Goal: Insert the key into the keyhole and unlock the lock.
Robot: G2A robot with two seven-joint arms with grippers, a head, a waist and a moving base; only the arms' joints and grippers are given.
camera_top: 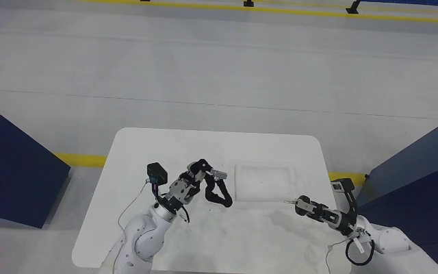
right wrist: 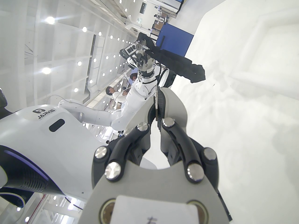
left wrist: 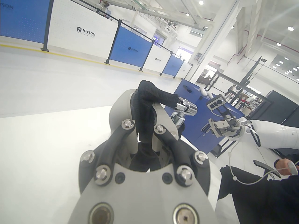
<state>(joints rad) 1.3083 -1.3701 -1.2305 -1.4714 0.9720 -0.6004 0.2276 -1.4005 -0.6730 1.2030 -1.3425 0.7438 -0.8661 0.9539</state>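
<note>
Both clamp tight: left tool (left wrist: 145, 104) on the fabric-sleeved chrome lock (left wrist: 186, 108), right tool (right wrist: 158, 95) on a flat key (right wrist: 155, 108).

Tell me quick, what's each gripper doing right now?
Left gripper: shut on the lock.
Right gripper: shut on the key.

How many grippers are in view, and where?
2. The left gripper, over the middle of the table, is shut on the lock; the right gripper, near its right edge, is shut on the key.
</note>
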